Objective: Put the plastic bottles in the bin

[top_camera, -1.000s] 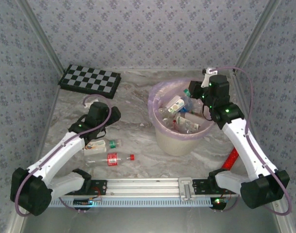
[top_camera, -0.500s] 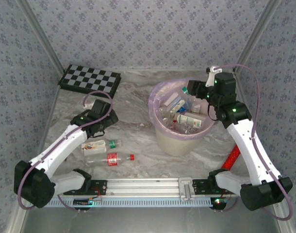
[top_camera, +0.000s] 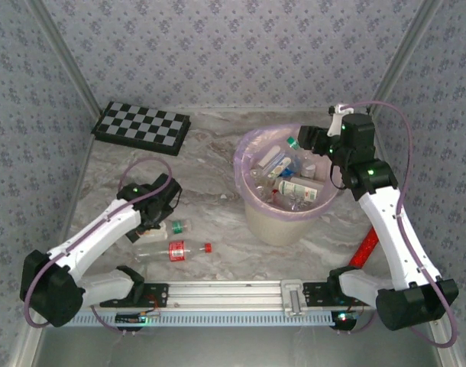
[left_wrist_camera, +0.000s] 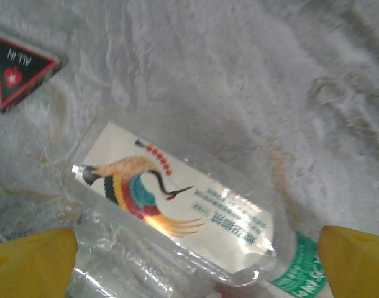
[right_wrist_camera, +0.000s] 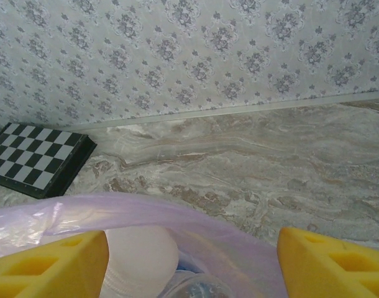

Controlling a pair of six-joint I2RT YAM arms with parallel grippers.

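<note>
We hold our left claw (left_wrist_camera: 196,264) wide and empty astride the clear crane-labelled plastic bottle (left_wrist_camera: 177,198) lying on the marbled desk (left_wrist_camera: 270,74), ready to grasp. Our right claw (right_wrist_camera: 189,267) hangs parted and empty above the round cream pink-lined bin (top_camera: 273,228), which holds several plastic bottles (top_camera: 298,189).

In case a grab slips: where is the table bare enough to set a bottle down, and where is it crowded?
Bare marble lies between the chequered board and the bin, and between the bin and the two lying bottles. Crowded: around those bottles under the left pincer, and right of the bin by the right arm.
</note>
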